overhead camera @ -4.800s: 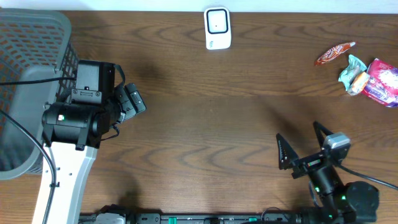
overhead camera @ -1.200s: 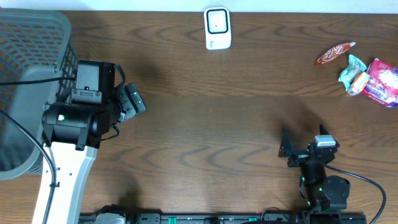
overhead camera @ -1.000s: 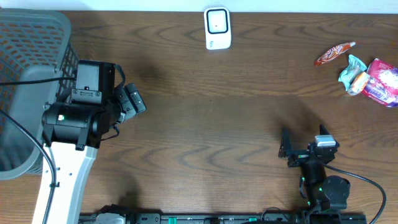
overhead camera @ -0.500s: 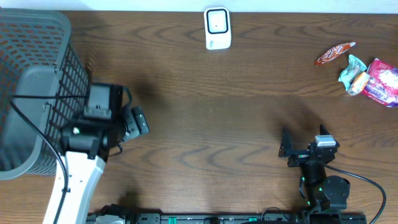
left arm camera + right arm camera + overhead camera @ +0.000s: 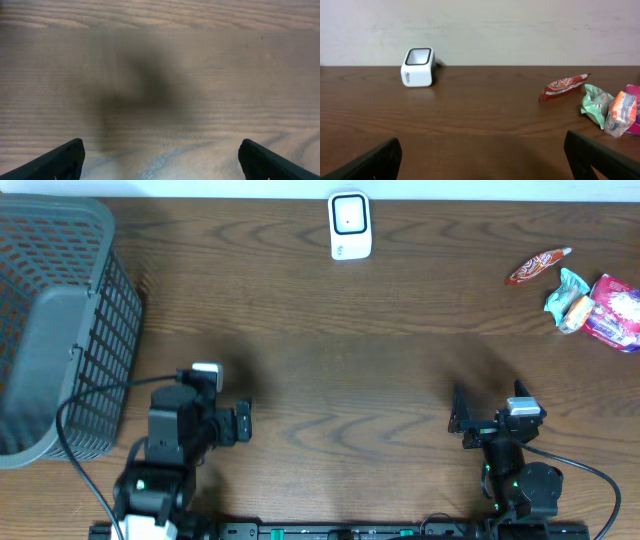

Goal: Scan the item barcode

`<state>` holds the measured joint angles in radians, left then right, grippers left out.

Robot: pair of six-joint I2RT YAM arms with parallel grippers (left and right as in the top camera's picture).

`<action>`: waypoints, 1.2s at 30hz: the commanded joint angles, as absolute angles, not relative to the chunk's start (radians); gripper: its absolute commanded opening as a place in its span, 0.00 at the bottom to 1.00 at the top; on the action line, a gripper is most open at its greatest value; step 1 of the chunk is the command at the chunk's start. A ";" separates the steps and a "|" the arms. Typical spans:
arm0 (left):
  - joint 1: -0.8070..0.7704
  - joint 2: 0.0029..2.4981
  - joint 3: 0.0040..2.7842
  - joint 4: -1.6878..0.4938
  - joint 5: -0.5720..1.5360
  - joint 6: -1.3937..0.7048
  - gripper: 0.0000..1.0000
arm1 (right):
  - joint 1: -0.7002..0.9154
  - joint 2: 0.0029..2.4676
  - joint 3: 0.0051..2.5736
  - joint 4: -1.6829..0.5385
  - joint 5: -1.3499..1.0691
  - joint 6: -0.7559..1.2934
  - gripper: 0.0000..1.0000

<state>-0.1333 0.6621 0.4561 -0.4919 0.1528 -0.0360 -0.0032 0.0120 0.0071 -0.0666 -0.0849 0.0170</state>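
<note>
A grey mesh basket [image 5: 60,330] sits at the far left of the dark wooden surface [image 5: 350,360]. Just right of it and nearer the front edge, the left tool [image 5: 240,423] hangs low with its jaws spread wide and nothing between them; its wrist view shows only bare wood and a blurred shadow. The white scanner [image 5: 350,225] stands at the middle of the far edge, well apart from both tools. The right tool [image 5: 487,412] is near the front edge, right of centre, jaws fully apart and empty, facing the far edge. The items lie well apart from it, ahead and to its right by the far right corner: a red sachet [image 5: 538,265], then a crumpled green packet [image 5: 568,298] touching a pink packet [image 5: 620,310] at the edge.
</note>
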 commanded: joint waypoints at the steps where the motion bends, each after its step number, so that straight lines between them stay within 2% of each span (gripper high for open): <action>1: -0.129 0.563 0.398 -0.485 0.172 0.007 0.98 | 0.002 0.006 0.006 -0.071 -0.077 0.014 0.99; 18: -0.130 0.089 0.252 -0.484 0.172 0.007 0.98 | 0.002 0.006 0.006 -0.071 -0.077 0.014 0.99; 29: -0.087 0.010 0.195 -0.469 0.173 0.001 0.98 | 0.002 0.006 0.006 -0.071 -0.077 0.014 0.99; 36: -0.068 0.002 0.116 -0.265 0.173 -0.012 0.98 | 0.002 0.006 0.006 -0.071 -0.077 0.014 0.99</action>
